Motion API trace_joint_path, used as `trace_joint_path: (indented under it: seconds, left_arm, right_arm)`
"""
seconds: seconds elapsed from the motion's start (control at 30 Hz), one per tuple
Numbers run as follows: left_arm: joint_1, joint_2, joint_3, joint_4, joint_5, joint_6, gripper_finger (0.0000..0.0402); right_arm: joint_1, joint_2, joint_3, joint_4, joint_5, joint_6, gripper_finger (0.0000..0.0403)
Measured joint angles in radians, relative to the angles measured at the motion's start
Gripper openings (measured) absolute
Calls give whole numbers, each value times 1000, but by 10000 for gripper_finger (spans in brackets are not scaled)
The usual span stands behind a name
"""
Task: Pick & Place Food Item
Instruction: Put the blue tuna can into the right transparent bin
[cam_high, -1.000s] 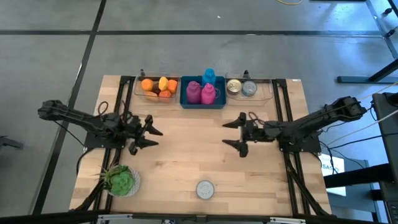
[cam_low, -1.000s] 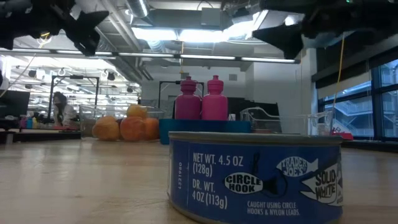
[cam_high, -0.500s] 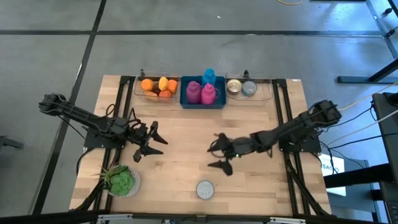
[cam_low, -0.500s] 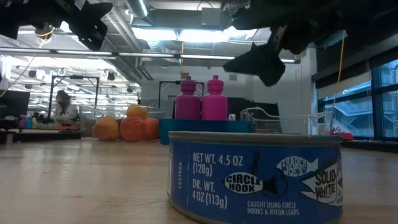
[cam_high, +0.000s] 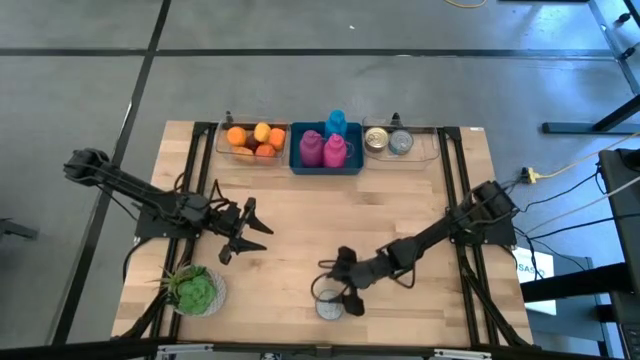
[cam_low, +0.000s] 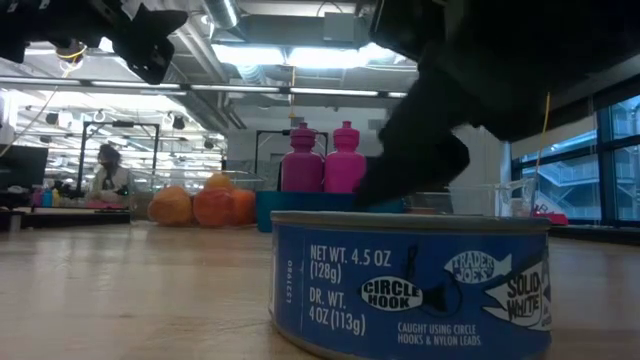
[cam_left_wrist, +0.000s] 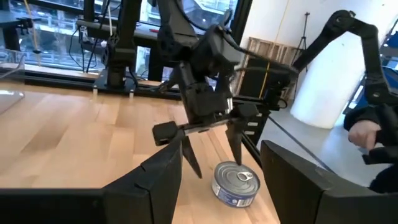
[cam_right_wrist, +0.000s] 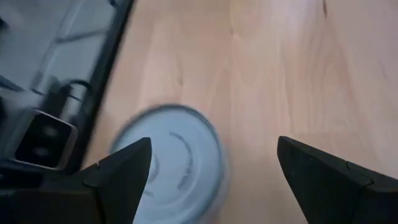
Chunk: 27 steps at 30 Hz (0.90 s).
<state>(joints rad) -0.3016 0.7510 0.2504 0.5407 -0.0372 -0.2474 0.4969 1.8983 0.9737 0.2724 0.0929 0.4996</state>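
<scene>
the tuna can (cam_high: 330, 305) sits upright on the wooden table (cam_high: 300, 215), close to the table's front edge and about midway along it. the right gripper (cam_high: 336, 288) hangs right over the can, its fingers spread wide, one over the lid and the other off to the side, not touching it; in the right wrist view the can (cam_right_wrist: 174, 163) lies partly behind the left of the two dark fingers (cam_right_wrist: 323, 180). bare wood stretches from the can back to the three bins along the far edge: oranges (cam_high: 252, 139), pink bottles (cam_high: 323, 149) in the blue bin, tins (cam_high: 388, 142) in the clear one. the potted plant rests left of the can at the front corner, well apart. the left gripper (cam_high: 243, 228) hovers beyond the potted plant, away from the can, fingers partly apart and holding nothing.
</scene>
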Motion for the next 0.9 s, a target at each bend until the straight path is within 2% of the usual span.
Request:
trace_joint_path:
  seconds: [0.17,0.47,0.9]
  left_arm:
    - [-15,16,0,15,-5,-8,206]
    - [-19,56,0,11,-4,-52,205]
    - [-19,86,0,11,11,-72,207]
  right_arm:
    - [13,34,33,-76,55,-10,345]
    - [3,37,33,-86,58,-10,343]
    - [4,37,33,-125,82,14,293]
